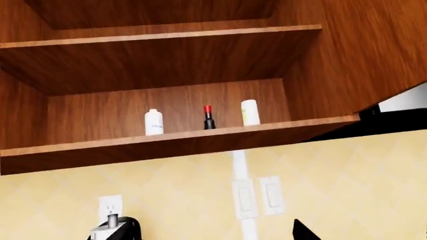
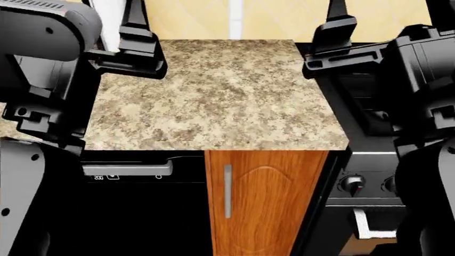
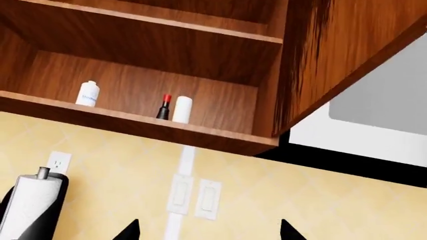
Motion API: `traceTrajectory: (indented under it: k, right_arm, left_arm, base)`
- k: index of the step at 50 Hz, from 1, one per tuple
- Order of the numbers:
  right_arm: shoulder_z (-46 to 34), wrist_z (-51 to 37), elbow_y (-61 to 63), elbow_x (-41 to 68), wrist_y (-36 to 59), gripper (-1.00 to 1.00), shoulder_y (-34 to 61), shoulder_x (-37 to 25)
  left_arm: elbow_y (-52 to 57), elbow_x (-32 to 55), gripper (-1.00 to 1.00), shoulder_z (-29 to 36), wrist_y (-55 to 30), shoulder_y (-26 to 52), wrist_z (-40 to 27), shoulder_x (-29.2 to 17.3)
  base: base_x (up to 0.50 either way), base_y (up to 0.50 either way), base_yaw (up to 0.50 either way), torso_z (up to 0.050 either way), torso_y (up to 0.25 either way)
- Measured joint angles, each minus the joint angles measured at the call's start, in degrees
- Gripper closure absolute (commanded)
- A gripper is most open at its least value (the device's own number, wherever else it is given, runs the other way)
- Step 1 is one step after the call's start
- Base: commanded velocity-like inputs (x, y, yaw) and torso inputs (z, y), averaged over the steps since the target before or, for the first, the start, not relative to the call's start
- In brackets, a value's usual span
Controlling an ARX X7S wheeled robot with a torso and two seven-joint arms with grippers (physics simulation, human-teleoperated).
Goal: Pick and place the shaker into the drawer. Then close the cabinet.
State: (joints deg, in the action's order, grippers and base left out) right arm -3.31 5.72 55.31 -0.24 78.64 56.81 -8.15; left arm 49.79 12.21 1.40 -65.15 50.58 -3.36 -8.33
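Note:
The wall cabinet [image 1: 167,137] stands open. On its lower shelf stand a white labelled bottle [image 1: 153,122] [image 3: 88,93], a dark red-capped bottle [image 1: 208,118] [image 3: 163,107] and a cream cylinder [image 1: 250,112] [image 3: 182,110]. I cannot tell which of these is the shaker. The drawer is out of view. My left gripper [image 1: 213,232] and right gripper [image 3: 208,231] are raised over the back of the speckled counter [image 2: 213,96] and point up at the wall below the shelf. Both are open and hold nothing.
A paper towel roll [image 3: 30,205] stands at the back left beside an outlet [image 1: 110,205]. Light switches [image 1: 257,197] are on the tiled wall. Below the counter are a dishwasher [image 2: 135,170], a narrow arched door [image 2: 263,197] and a stove [image 2: 370,181] at the right.

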Motion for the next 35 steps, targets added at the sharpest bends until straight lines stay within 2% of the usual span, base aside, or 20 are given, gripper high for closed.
traceTrajectory:
  k: [16, 25, 35]
  right_arm:
    - [-0.05, 1.40, -6.27, 1.30, 1.81, -1.00, 12.29, -0.26]
    - [0.22, 1.26, -9.29, 1.34, 0.02, -1.00, 14.35, -0.57]
    - [0.24, 0.78, -10.72, 1.27, -1.07, -1.00, 15.21, -0.89]
  left_arm:
    - [-7.83, 2.31, -1.00, 0.74, -5.68, 15.50, 1.83, -0.52]
    - [-10.69, 2.71, -1.00, 1.40, -5.49, 18.41, 2.17, -0.84]
    - [-12.05, 3.15, -1.00, 1.99, -5.27, 19.29, 2.41, -1.41]
  base:
    - [0.00, 0.00, 0.00, 0.000, 0.000]
    - [0.00, 0.02, 0.00, 0.000, 0.000]
    - [0.00, 0.29, 0.00, 0.000, 0.000]
